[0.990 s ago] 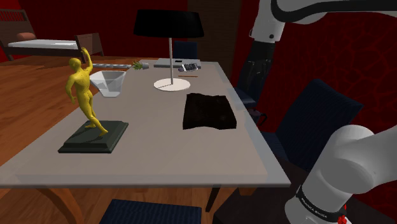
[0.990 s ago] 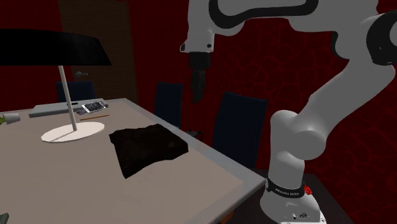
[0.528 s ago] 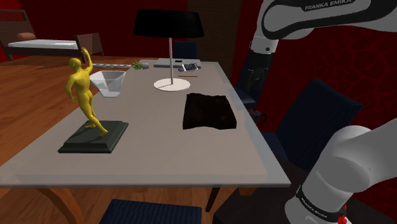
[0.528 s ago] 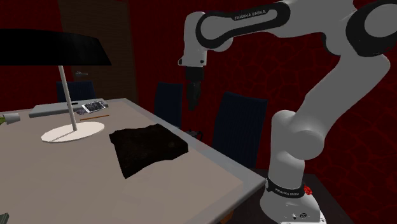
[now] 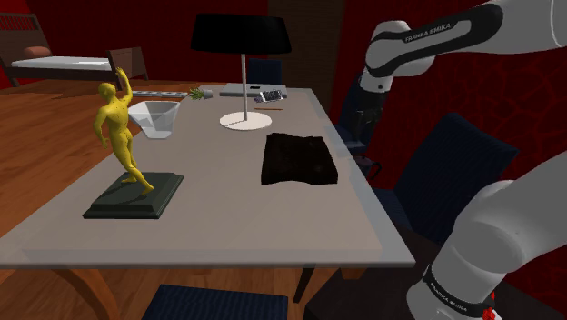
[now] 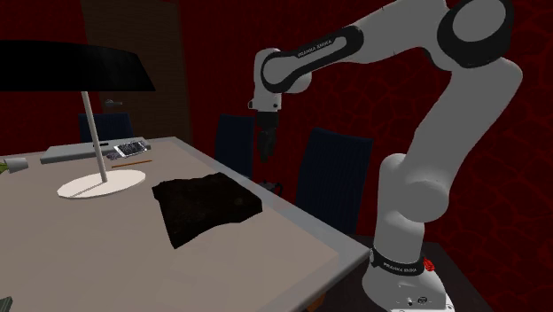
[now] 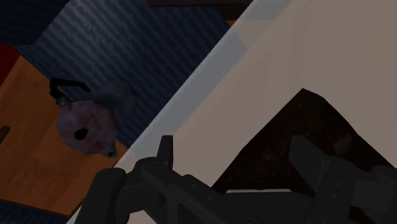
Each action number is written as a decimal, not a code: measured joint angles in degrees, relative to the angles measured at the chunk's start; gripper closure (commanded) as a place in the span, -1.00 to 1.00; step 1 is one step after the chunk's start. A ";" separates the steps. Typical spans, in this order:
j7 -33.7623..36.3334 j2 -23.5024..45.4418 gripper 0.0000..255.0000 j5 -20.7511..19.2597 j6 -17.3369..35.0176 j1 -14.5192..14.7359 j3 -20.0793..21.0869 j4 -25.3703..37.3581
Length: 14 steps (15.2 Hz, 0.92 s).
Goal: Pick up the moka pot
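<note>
A room in a home — a bed (image 5: 54, 62) stands at the shoulder view's upper left, against deep red walls (image 5: 518, 109). On a wooden floor (image 5: 45, 150), a long grey table (image 5: 236, 214) carries a black-shaded lamp (image 5: 241, 35) and a yellow figurine (image 5: 118, 127) — dark blue chairs (image 5: 445, 168) stand around it.

- On the table (image 5: 227, 209), the figurine (image 5: 116, 127) stands at the shoulder view's near left, with the bowl (image 5: 154, 118) just behind it.
- The lamp (image 5: 241, 35) stands farther back, mid-table.
- The mat (image 5: 299, 159) lies nearer than the lamp, close to the table's right edge.
- A chair (image 5: 445, 173) stands beyond that edge.
- The gripper (image 6: 266, 152) hangs above the gap between them.
- The moka pot (image 7: 86, 121) sits on a chair seat, off the table's edge.
- A bed (image 5: 64, 64) lies far left.
</note>
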 measured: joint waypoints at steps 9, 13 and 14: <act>-9.87 16.29 -1.00 2.44 8.32 -1.95 -7.85 6.62; -14.91 24.30 -1.00 5.61 10.63 -3.20 -10.39 11.16; -16.34 26.33 -1.00 6.55 11.15 -3.72 -10.97 12.34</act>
